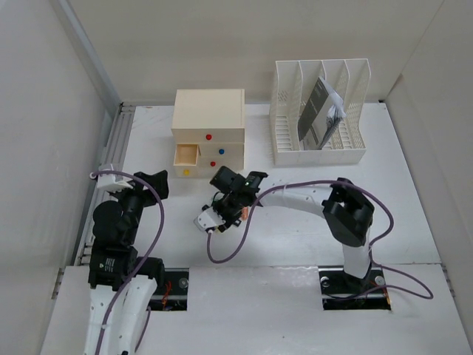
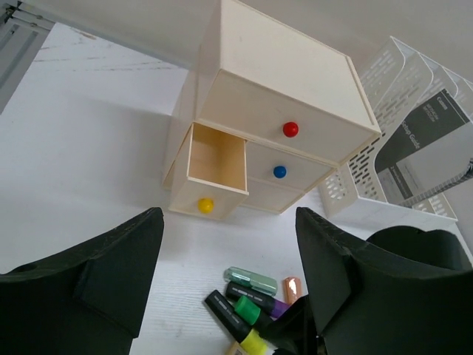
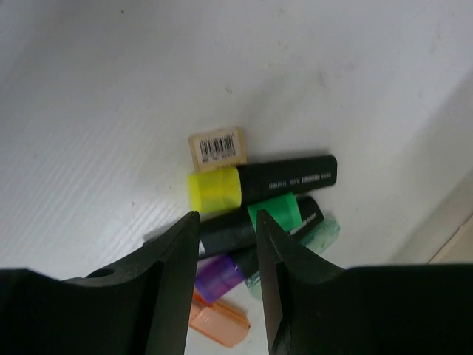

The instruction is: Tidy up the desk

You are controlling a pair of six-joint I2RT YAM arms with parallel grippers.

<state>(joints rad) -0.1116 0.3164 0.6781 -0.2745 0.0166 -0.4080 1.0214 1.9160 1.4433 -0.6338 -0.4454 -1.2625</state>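
Note:
A cluster of highlighters lies on the white desk (image 1: pixel 295 237) in front of the beige drawer box (image 1: pixel 209 122). In the right wrist view I see a yellow-capped one (image 3: pixel 259 183), a green-capped one (image 3: pixel 284 211) and a purple-capped one (image 3: pixel 218 275). A beige barcoded eraser (image 3: pixel 216 146), an orange piece (image 3: pixel 218 322) and a pale green piece (image 3: pixel 325 233) lie with them. My right gripper (image 3: pixel 227 222) is open just above the pile, its fingers either side of the green-capped highlighter's black barrel. My left gripper (image 2: pixel 228 237) is open and empty, left of the pile (image 2: pixel 247 303).
The drawer box (image 2: pixel 281 81) has red (image 2: pixel 290 129) and blue (image 2: pixel 279 171) knobs, and its yellow-knobbed drawer (image 2: pixel 214 159) stands open and looks empty. A white slotted file rack (image 1: pixel 318 111) holding a booklet stands at the back right. An aluminium rail (image 1: pixel 111 148) runs along the left.

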